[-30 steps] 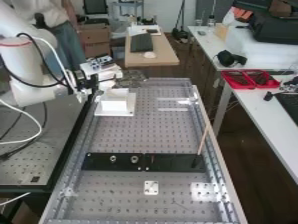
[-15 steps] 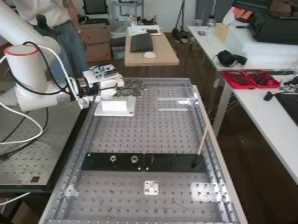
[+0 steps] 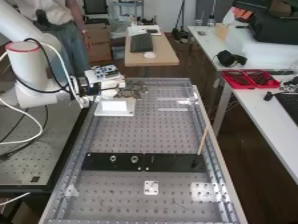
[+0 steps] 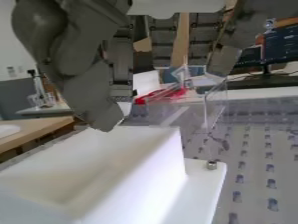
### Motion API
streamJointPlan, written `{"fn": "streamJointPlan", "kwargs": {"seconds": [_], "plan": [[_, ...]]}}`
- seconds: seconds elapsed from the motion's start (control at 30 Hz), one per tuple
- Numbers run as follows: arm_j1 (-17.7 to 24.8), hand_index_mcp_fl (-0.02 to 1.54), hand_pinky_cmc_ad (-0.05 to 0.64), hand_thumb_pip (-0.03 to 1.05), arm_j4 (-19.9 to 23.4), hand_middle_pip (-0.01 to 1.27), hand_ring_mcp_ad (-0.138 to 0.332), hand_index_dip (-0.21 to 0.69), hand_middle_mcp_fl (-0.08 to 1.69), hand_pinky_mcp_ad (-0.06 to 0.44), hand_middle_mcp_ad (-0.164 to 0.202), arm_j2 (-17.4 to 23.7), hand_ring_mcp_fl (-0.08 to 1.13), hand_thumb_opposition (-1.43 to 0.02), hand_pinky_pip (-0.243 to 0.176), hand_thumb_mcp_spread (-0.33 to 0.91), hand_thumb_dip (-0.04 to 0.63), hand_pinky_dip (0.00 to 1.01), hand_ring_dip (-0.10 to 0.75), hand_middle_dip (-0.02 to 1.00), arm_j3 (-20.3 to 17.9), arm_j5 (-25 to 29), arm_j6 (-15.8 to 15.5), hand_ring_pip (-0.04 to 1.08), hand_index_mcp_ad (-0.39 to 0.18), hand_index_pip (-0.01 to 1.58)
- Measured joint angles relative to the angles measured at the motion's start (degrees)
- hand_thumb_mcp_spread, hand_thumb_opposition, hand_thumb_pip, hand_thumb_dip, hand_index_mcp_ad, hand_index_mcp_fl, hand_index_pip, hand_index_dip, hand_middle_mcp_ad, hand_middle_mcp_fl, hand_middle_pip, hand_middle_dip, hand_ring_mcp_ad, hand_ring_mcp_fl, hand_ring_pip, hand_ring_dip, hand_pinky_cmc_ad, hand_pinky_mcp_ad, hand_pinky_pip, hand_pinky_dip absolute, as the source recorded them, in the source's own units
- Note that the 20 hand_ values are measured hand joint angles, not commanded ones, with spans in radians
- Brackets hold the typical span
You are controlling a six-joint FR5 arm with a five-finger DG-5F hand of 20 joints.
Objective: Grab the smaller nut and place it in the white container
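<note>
The dark grey hand is at the far left part of the bench, above and beside the white container. In the wrist view, the hand hangs over the rim of the white container, its fingers spread and fairly straight, with no part visible between them. White inner walls of the container show below the fingers. Larger nut and bearing stand on the flat black bar, well away from the hand.
The perforated bench stretches between metal side rails. A thin wooden stick leans up from the bar's right part. Nearer lies a small white plate. Red trays sit on the side table, and a person stands behind the arm.
Over the last second the hand has come down a little. Its fingers look more spread than half a second ago.
</note>
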Motion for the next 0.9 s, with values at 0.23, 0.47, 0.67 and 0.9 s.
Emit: {"fn": "streamJointPlan", "kwargs": {"seconds": [0.23,0.47,0.67,0.9], "plan": [[-1.1,0.02,0.305,0.87,0.2,0.13,0.183,-0.136,0.01,0.180,0.073,3.2,0.00,-0.84,-0.089,0.36,0.206,0.64,0.119,0.24,2.2,2.2,2.8,0.13,-0.162,1.52],[-3.6,0.02,0.307,0.87,-3.1,0.13,0.183,-0.148,0.01,0.229,0.075,9.4,0.00,-0.82,-0.089,0.29,0.206,0.70,0.108,0.24,9.0,7.3,7.0,0.14,-0.162,1.28],[-5.2,0.02,0.309,0.83,-9.2,0.13,0.183,-0.154,0.01,0.264,0.075,12.1,0.00,-0.79,-0.106,0.24,0.206,0.71,0.108,0.24,15.3,14.6,8.1,0.13,-0.162,0.96],[-5.5,0.09,0.312,0.81,-16.8,0.12,0.183,-0.091,0.01,0.279,0.075,12.5,0.00,-0.77,-0.108,0.21,0.206,0.71,0.108,0.24,19.3,22.7,7.0,0.09,-0.159,0.57]]}}
